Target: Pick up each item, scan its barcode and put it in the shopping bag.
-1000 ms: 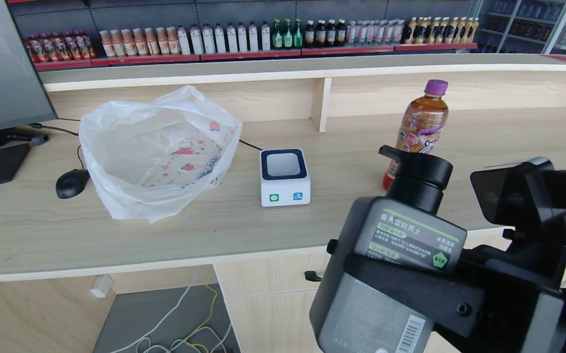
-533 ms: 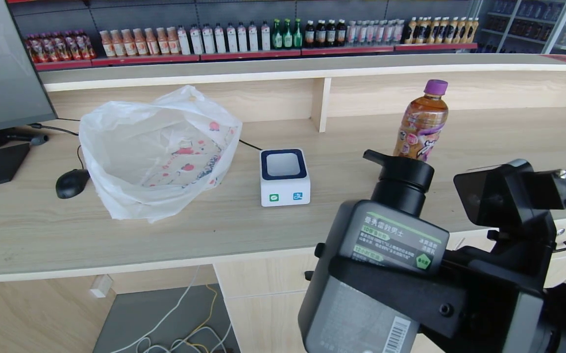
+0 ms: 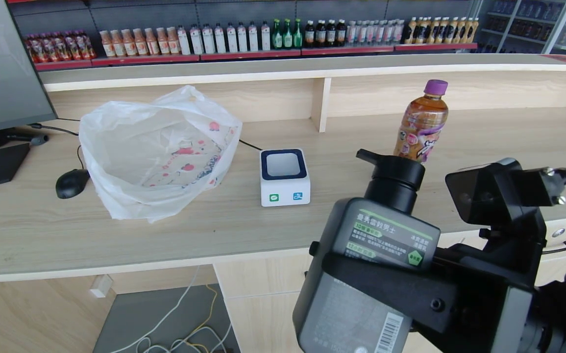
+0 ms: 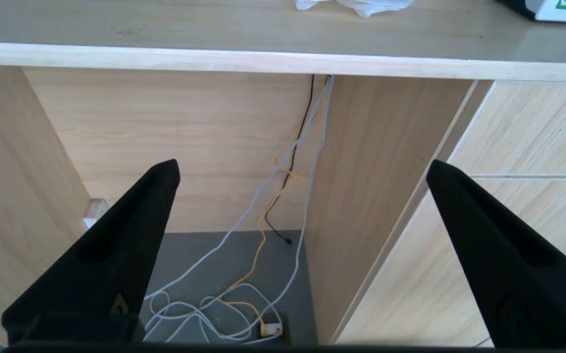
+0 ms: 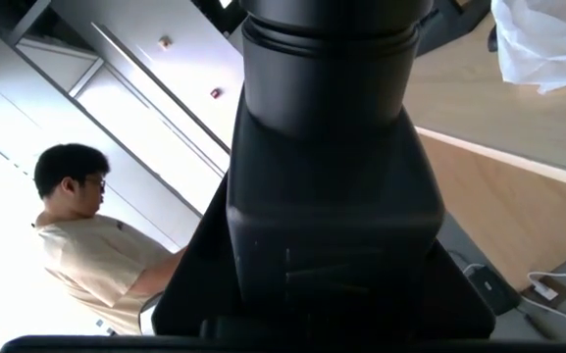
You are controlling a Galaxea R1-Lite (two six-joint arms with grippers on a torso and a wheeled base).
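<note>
Pump bottle [image 3: 385,235], dark grey with a black pump head, fills the lower right of the head frame. The right gripper [image 3: 381,289] is clamped across its body, and a barcode shows low on the label. At frame centre the white scanner [image 3: 284,176] sits on the wooden counter [image 3: 214,225], with the open white shopping bag [image 3: 155,152] just beside it toward the left. A purple-capped tea bottle [image 3: 422,122] stands upright at upper right. A black mouse [image 3: 72,183] lies at the bag's left edge. The left gripper [image 4: 302,176] hangs below the counter edge, fingers spread wide around nothing.
</note>
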